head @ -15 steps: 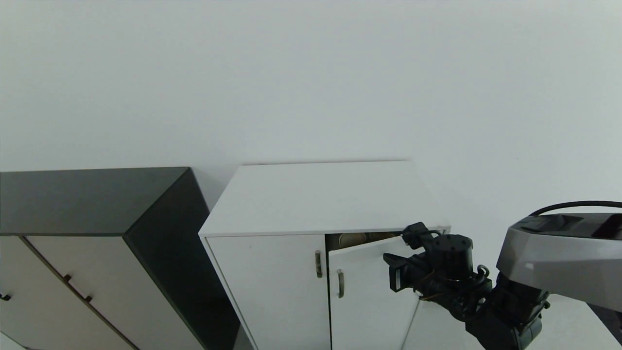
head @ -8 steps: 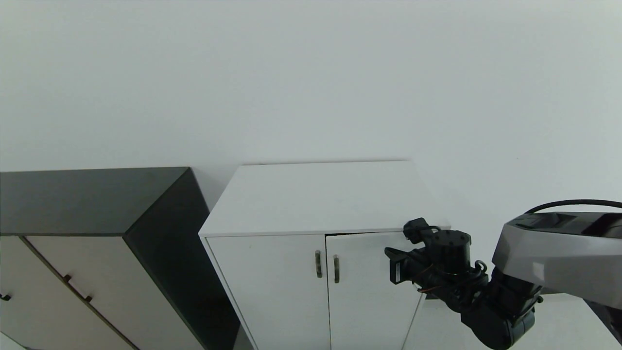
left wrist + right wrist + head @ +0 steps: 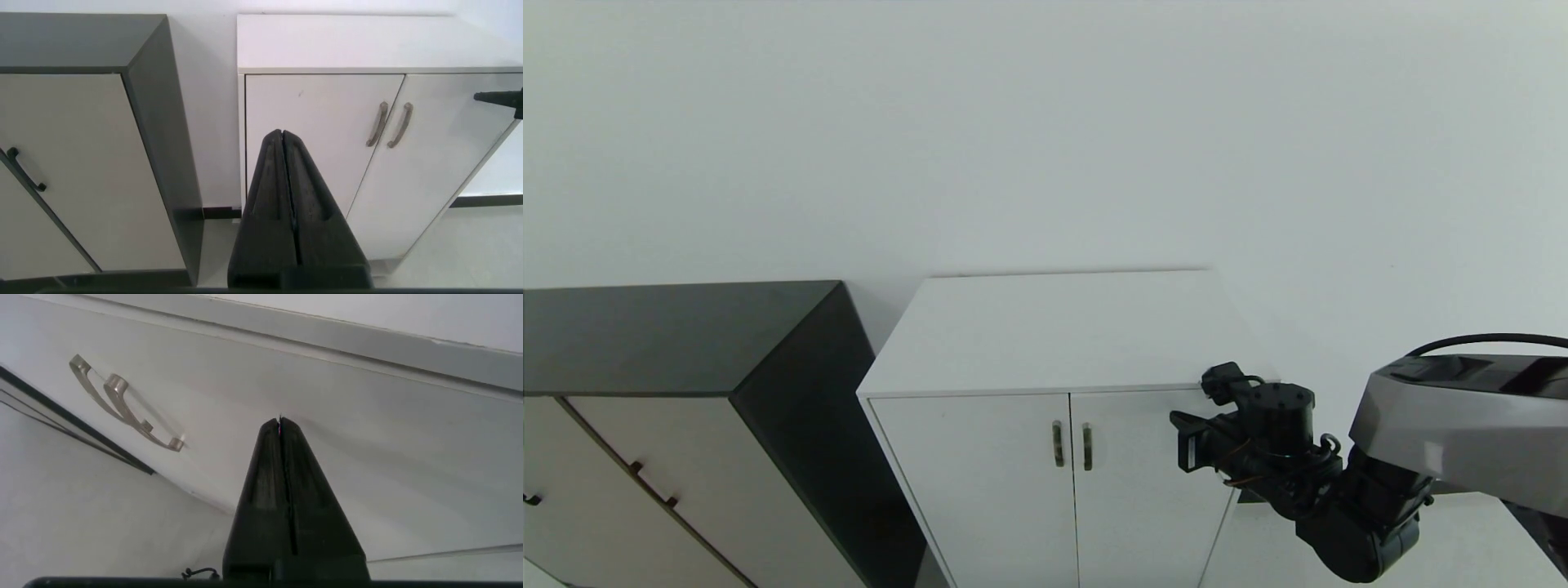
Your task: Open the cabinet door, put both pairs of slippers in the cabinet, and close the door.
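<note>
The white cabinet [image 3: 1054, 331] stands against the wall with both doors flush and closed, its two metal handles [image 3: 1072, 445] side by side at the centre seam. My right gripper [image 3: 1176, 421] is shut, and its tip [image 3: 280, 422] rests against the face of the right door [image 3: 392, 457], to the right of the handles [image 3: 122, 400]. That tip also pokes in as a black point, my right gripper [image 3: 498, 96], in the left wrist view. My left gripper [image 3: 282, 133] is shut on nothing, held back from the white cabinet [image 3: 343, 49], level with its left door.
A dark cabinet [image 3: 686, 335] with beige doors and black handles stands right beside the white one on its left, seen again as the dark cabinet [image 3: 73, 122]. A plain white wall runs behind both. Pale floor [image 3: 458, 245] lies in front.
The right door, ajar a second ago with something beige showing inside, has swung fully shut. My right gripper followed it in toward the cabinet front.
</note>
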You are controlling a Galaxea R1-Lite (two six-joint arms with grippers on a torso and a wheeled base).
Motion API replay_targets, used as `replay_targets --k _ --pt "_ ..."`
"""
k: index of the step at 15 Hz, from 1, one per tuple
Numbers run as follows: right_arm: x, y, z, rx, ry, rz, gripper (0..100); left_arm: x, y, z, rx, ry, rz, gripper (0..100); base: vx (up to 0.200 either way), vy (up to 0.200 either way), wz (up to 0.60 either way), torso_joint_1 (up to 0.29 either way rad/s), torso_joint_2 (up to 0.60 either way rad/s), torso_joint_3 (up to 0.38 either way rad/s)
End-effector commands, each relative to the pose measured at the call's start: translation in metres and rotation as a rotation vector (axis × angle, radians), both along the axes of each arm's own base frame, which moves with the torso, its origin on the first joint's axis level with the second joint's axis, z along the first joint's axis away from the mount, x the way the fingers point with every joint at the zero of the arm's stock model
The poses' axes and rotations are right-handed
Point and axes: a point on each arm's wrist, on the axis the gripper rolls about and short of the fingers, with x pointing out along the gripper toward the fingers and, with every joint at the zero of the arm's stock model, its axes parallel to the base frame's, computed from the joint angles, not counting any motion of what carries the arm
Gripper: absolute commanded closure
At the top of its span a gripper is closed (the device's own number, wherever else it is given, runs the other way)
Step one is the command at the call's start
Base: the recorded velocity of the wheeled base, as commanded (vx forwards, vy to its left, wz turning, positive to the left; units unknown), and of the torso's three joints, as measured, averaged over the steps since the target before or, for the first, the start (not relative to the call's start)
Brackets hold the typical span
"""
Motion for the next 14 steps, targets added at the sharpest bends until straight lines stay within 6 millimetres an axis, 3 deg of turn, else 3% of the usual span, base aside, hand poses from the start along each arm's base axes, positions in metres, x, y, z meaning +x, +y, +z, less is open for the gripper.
replay_targets --k 1,14 --pt "0.002 0.000 -0.001 0.001 -0.001 -0.002 100 0.000 0.000 0.000 0.000 0.000 0.000 100 0.000 0.000 0.00 0.000 0.00 0.000" --pt "0.013 0.000 0.003 -0.004 0.003 -0.022 100 0.000 0.000 0.000 0.000 0.002 0.000 100 0.000 0.000 0.00 0.000 0.00 0.000"
